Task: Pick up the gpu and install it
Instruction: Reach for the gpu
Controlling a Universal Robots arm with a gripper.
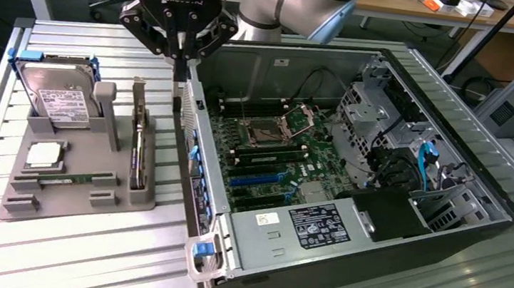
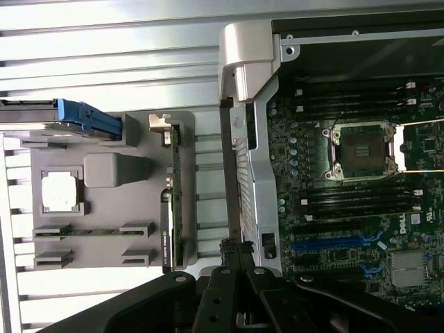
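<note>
Gripper [image 1: 181,63]: clenched, empty.
GPU [image 1: 139,142]: on edge, holder [image 1: 59,206] edge nearest computer case [image 1: 265,62].
Handling: light, stiff, fragile, I judge; grasp top edge.

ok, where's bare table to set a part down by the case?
Free: slatted table beyond the gray tray toward the exterior view's lower left; also the strip between the hard drive and the table's far edge. Tight: the gap between the gpu and the case, where the shut gripper hangs.
</note>
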